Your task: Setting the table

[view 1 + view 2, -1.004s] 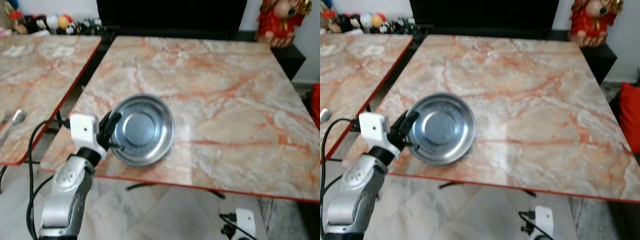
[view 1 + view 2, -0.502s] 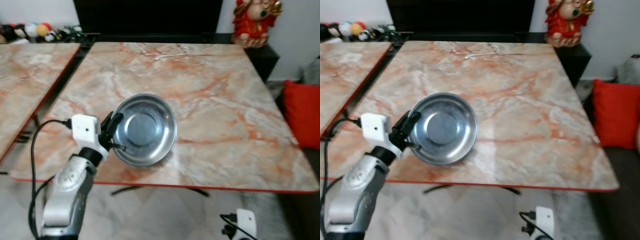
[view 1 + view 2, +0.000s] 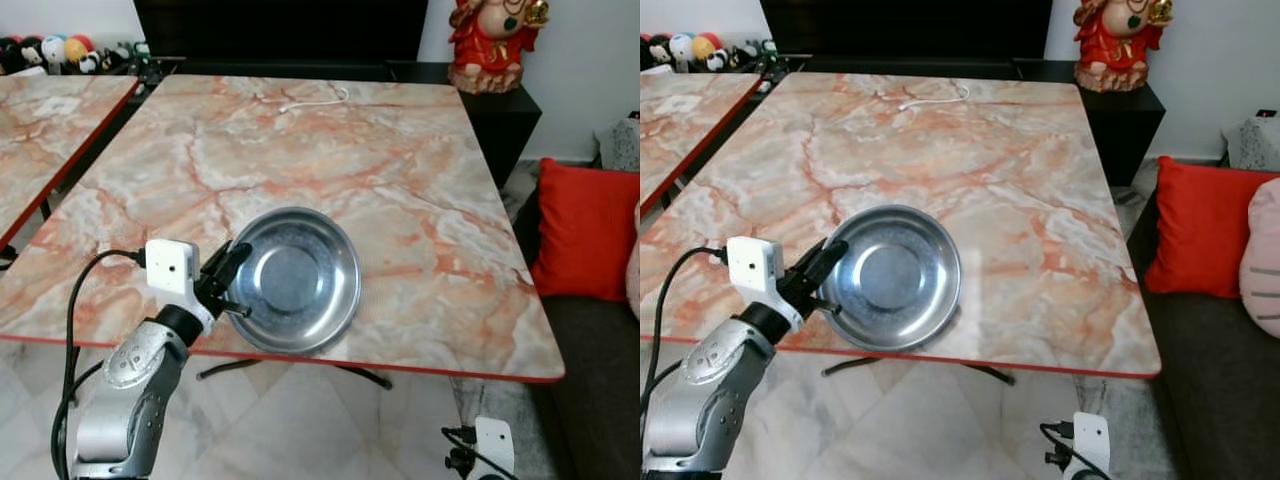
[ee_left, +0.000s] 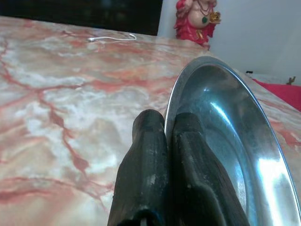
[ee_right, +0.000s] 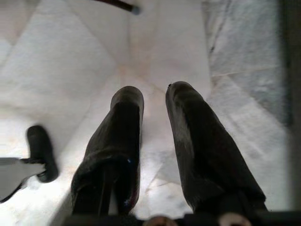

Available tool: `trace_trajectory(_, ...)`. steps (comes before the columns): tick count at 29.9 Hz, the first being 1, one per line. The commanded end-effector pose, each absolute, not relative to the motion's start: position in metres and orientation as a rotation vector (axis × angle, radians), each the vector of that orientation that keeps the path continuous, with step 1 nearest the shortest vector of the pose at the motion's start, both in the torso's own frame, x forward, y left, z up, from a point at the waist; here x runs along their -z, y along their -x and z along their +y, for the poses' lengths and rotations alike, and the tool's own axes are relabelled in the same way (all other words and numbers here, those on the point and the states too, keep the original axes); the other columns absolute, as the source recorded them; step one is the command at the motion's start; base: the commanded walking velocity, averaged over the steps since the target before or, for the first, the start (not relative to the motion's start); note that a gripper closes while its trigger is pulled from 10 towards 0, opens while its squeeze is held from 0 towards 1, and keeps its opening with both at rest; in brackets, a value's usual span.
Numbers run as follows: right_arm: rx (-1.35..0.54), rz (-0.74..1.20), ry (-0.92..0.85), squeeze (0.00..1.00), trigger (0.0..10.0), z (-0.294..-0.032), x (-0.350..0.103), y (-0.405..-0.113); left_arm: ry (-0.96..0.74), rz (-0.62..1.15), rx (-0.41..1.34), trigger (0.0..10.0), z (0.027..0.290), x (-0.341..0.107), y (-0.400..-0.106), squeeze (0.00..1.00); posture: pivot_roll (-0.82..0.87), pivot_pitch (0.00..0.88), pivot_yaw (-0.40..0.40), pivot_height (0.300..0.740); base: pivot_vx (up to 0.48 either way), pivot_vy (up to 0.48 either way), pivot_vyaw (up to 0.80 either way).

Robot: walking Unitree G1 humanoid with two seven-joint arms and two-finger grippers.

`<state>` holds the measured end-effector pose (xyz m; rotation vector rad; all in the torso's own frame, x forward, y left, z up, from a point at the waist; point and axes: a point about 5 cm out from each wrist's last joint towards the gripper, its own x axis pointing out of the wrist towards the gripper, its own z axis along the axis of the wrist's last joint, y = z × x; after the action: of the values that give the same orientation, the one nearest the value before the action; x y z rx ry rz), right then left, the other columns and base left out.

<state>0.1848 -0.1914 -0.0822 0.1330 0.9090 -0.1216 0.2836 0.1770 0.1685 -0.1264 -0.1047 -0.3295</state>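
The left gripper (image 3: 232, 285) is clamped on the left rim of the steel bowl (image 3: 297, 280), which extends rightward from its fingers. The bowl sits by the near edge of the marble table (image 3: 400, 190), while the right gripper (image 5: 153, 117) hangs over the floor, fingers slightly parted.

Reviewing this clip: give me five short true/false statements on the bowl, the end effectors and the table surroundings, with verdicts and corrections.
1. The left end effector is closed on the rim of the metal bowl. True.
2. The bowl sits at the table's far edge by the white cable. False: it is at the near edge of the marble table, far from the cable.
3. The bowl holds food. False: it is empty.
4. The right end effector hangs over the floor, fingers slightly apart and holding nothing. True.
5. A blue cushion lies right of the table. False: the cushion is red.
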Motion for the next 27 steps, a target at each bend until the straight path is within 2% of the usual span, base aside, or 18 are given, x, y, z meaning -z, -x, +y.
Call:
trace_trajectory(1,0.117,0.922,-0.127,0.00,10.0,-0.190,0.084,-0.181,0.206,-0.075,0.206,10.0,0.185,-0.169,-0.296,0.00,0.04,0.110,-0.009,0.740,0.000,0.000,0.00)
trace_trajectory(5,0.115,0.923,-0.125,0.00,10.0,-0.190,0.084,-0.181,0.312,-0.021,0.133,10.0,0.186,-0.162,-0.305,0.00,0.04,0.109,-0.012,0.740,0.000,0.000,0.00)
trace_trajectory(8,0.114,0.923,-0.125,0.00,10.0,-0.190,0.084,-0.181,0.375,0.002,0.143,10.0,0.183,-0.161,-0.310,0.00,0.03,0.109,-0.008,0.740,0.000,0.000,0.00)
trace_trajectory(14,0.124,0.915,-0.131,0.00,10.0,-0.191,0.083,-0.183,0.338,0.092,0.190,10.0,0.179,-0.152,-0.320,0.00,0.01,0.112,0.004,0.740,0.000,0.000,0.00)
trace_trajectory(21,0.134,0.918,-0.130,0.00,10.0,-0.193,0.084,-0.181,0.434,0.141,0.131,10.0,0.185,-0.145,-0.326,0.00,0.01,0.111,0.005,0.740,0.000,0.000,0.00)
trace_trajectory(27,0.131,0.919,-0.126,0.00,10.0,-0.193,0.084,-0.180,0.442,0.159,0.104,10.0,0.184,-0.140,-0.325,0.00,0.01,0.105,0.001,0.740,0.000,0.000,0.00)
